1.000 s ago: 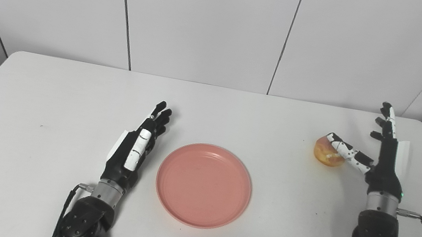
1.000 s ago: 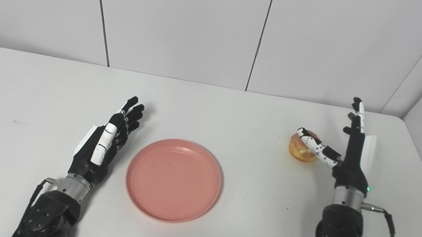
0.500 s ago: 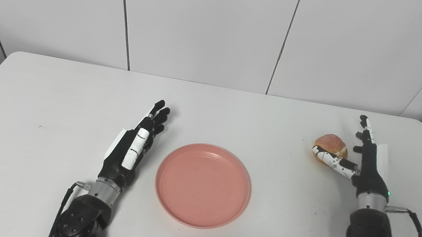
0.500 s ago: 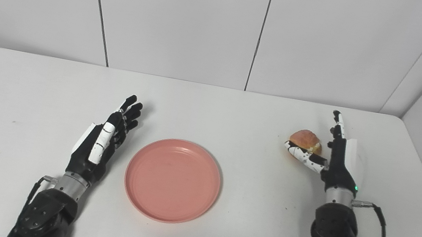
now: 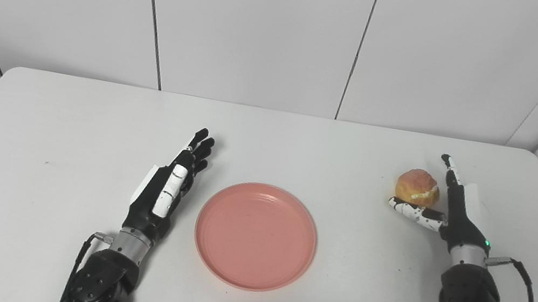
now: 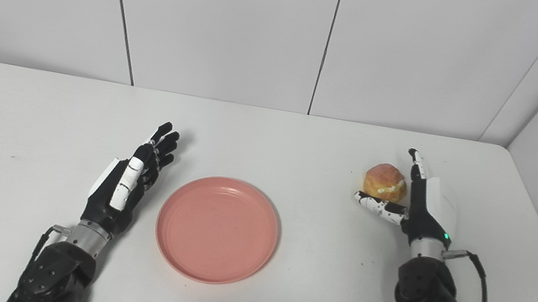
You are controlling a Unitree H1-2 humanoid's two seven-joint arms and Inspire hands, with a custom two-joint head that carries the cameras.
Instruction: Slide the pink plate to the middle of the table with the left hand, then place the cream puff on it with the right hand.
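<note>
Already the pink plate (image 5: 255,236) sits near the middle of the table (image 5: 37,96), so that part looks done. Beside it, the left hand (image 5: 165,191) lies flat, fingers out, holding nothing. Off to the right, the cream puff (image 5: 417,186) sits by the right hand (image 5: 446,216), whose thumb stretches out just below it. Touching or not is hard to tell.

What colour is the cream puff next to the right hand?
Golden brown, with a pale cream line across it; the cream puff shows best in the right eye view.
</note>
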